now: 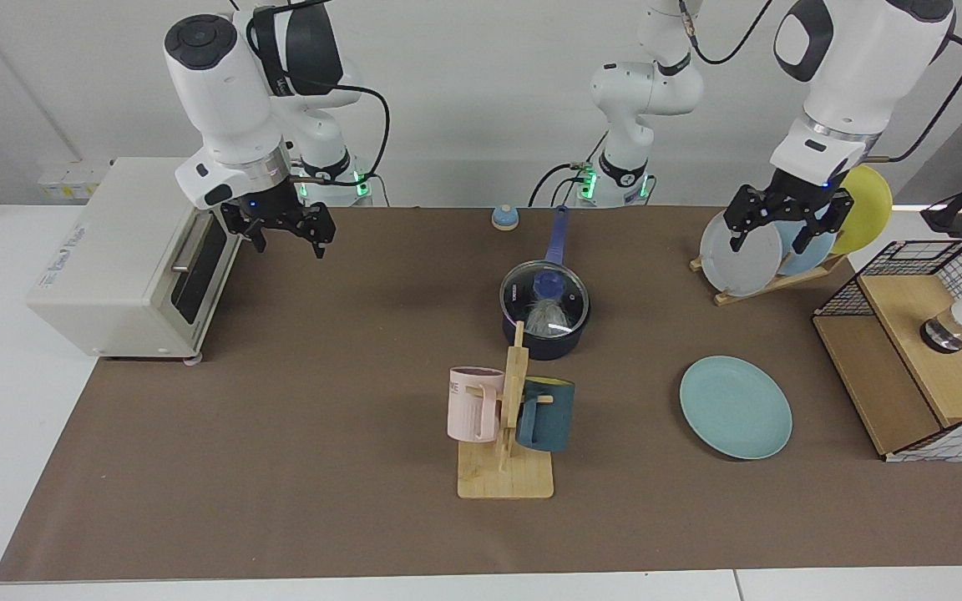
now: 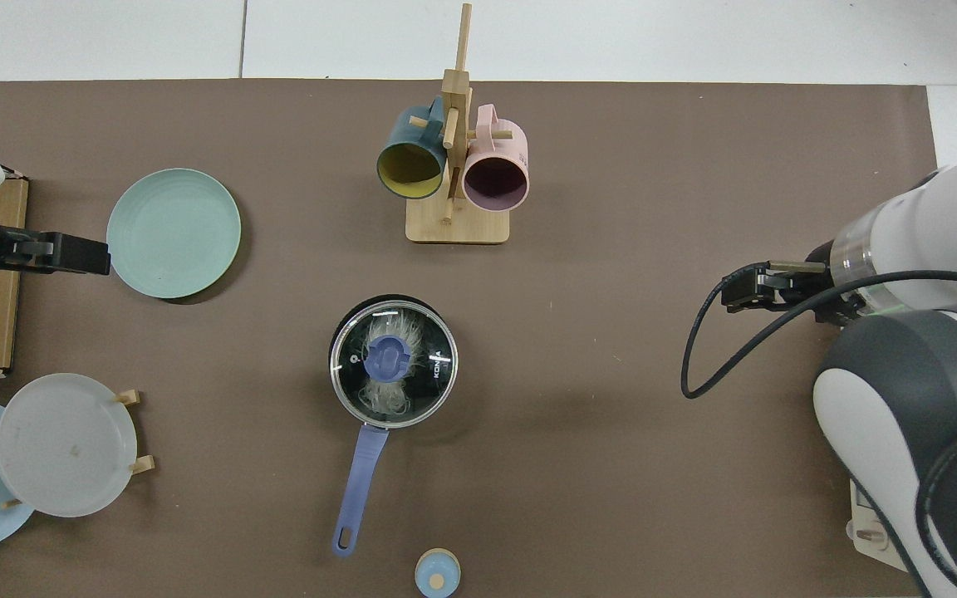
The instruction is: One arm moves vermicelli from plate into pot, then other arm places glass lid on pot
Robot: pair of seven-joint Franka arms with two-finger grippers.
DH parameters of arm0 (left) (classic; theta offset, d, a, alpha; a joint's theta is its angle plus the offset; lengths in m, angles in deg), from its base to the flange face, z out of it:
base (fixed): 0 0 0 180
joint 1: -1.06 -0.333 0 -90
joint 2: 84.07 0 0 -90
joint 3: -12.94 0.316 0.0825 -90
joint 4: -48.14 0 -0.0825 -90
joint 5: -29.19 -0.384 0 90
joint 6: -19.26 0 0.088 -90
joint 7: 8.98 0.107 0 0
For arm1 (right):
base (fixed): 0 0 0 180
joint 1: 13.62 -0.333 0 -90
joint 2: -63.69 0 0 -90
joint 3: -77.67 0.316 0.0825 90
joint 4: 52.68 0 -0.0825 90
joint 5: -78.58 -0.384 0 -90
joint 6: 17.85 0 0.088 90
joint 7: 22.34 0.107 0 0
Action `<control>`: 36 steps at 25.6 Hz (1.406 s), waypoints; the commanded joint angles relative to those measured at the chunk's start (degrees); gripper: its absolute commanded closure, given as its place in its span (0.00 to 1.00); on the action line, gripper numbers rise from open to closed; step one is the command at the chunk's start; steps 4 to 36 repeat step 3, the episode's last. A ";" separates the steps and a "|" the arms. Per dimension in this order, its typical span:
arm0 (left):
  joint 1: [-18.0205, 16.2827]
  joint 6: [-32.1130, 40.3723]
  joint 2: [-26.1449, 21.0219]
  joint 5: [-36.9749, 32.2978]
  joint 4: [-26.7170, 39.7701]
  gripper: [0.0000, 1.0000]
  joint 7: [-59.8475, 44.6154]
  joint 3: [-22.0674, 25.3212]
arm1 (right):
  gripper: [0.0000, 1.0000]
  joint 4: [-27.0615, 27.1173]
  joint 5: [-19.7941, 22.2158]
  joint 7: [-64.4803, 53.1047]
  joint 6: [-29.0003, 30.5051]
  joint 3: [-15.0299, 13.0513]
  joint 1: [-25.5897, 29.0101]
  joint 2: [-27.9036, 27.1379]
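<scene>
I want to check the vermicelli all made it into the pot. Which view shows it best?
The top view: it looks straight down through the glass lid at the vermicelli spread in the pot. The facing view shows only a pale clump behind the lid.

Pot [image 1: 544,324] with glass lid [image 1: 544,294] seated on its rim stands at mid-bench, the vermicelli [image 1: 544,317] visible through the glass, its handle pointing to the far edge. The plate [image 1: 735,406] lies bare toward the bench's right end, well apart from the pot. Right tool [image 1: 285,234], fingers spread, hangs above the bench beside the toaster oven [image 1: 126,255]; left tool [image 1: 784,224], fingers spread, hangs before the plate rack [image 1: 769,280] near the far right corner.
</scene>
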 commanded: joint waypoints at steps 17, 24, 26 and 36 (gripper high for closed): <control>0.02 0.70 -0.22 0.34 -0.97 0.00 0.14 0.23 | 0.00 -0.43 0.06 -0.36 -0.49 -0.51 0.25 1.45; 0.02 0.70 -0.22 0.34 -0.97 0.00 0.14 0.23 | 0.00 -0.43 0.06 -0.36 -0.49 -0.51 0.25 1.45; 0.02 0.70 -0.22 0.34 -0.97 0.00 0.14 0.23 | 0.00 -0.43 0.06 -0.36 -0.49 -0.51 0.25 1.45; 0.02 0.70 -0.22 0.34 -0.97 0.00 0.14 0.23 | 0.00 -0.43 0.06 -0.36 -0.49 -0.51 0.25 1.45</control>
